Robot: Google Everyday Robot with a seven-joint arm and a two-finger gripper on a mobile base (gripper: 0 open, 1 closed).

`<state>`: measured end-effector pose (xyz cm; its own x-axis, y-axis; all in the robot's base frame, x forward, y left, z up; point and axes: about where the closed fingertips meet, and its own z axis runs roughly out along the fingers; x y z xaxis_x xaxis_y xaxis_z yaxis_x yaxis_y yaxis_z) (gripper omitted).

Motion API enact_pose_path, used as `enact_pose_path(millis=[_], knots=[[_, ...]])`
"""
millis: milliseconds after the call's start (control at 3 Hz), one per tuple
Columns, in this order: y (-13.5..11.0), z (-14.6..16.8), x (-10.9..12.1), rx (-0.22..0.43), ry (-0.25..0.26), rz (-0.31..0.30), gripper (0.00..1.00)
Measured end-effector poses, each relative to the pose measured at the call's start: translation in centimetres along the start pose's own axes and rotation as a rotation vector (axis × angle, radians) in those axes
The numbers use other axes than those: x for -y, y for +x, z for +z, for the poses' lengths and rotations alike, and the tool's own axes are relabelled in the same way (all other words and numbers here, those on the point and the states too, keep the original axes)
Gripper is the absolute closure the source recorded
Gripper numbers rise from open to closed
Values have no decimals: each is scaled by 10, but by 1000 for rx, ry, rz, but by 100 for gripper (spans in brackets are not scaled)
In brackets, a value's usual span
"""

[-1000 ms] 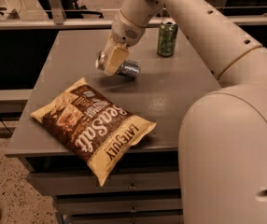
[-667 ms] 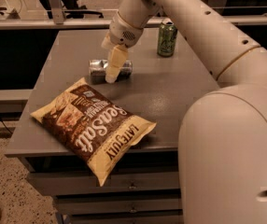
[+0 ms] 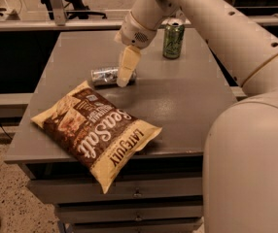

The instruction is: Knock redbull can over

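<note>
The redbull can lies on its side on the grey table, near the middle, its long axis running left to right. My gripper hangs down from the arm right over the can's right end, covering that end. The can's left part shows silver with bluish marks.
A wider green can stands upright at the back right of the table. A brown and cream chip bag lies at the front left and overhangs the front edge. Drawers sit under the table top. My arm's large pale body fills the right side.
The can is still close to where it lay a second ago. My gripper has hardly moved.
</note>
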<state>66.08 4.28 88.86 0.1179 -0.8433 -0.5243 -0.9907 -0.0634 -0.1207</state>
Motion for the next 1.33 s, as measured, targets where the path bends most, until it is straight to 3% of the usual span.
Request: enact_pose_path(millis=[333, 667, 1000, 1333], knots=[[10, -33, -14, 77, 102, 48, 0], [28, -54, -35, 198, 198, 86, 0], [55, -74, -43, 361, 322, 125, 0], [90, -116, -36, 395, 465, 182, 0]])
